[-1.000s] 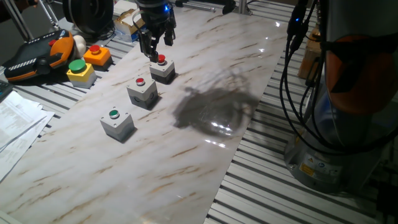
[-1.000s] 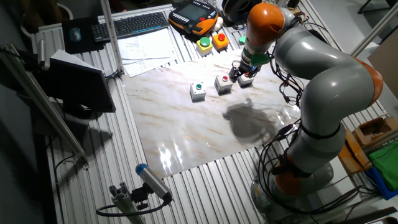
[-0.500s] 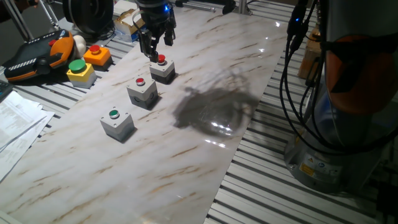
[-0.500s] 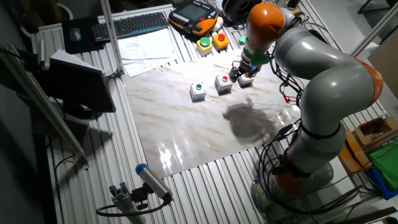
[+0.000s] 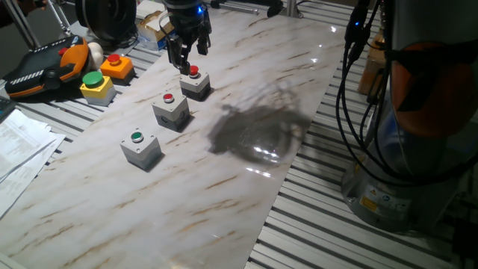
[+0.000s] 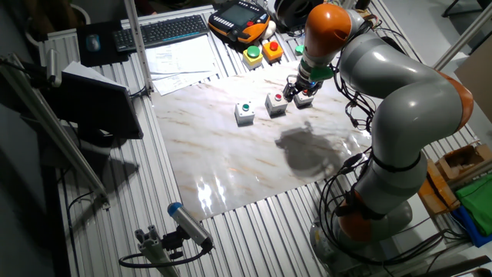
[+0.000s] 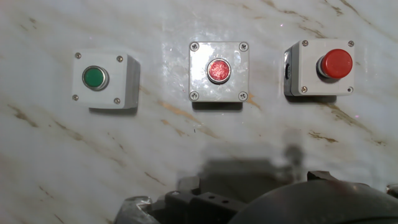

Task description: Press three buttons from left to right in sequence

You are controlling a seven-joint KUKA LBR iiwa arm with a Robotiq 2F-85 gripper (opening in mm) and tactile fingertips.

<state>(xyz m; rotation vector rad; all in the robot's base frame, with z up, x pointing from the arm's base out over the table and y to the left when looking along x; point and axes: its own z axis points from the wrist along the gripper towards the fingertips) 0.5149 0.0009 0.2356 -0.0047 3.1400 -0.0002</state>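
Three small light-grey boxes stand in a diagonal row on the marble board (image 5: pixel 246 90). The nearest box carries a green button (image 5: pixel 137 137) (image 6: pixel 244 107) (image 7: pixel 94 78). A flat red button (image 5: pixel 169 98) (image 6: pixel 277 98) (image 7: pixel 219 70) tops the middle box. On the farthest box sits a raised red button (image 5: pixel 194 71) (image 6: pixel 304 94) (image 7: pixel 335 62). My gripper (image 5: pixel 186 60) (image 6: pixel 296 86) hangs well above the board, fingers pointing down. One fixed view shows the fingertips clearly. In the hand view only the dark gripper body shows at the bottom edge.
A yellow box with a big green button (image 5: pixel 96 86) (image 6: pixel 252 55) and an orange box with a red button (image 5: pixel 116 66) (image 6: pixel 272 50) sit off the board's far-left side, beside a teach pendant (image 5: pixel 45 67). Papers (image 5: pixel 19 146) lie left. The arm's base and cables (image 5: pixel 358 60) stand right.
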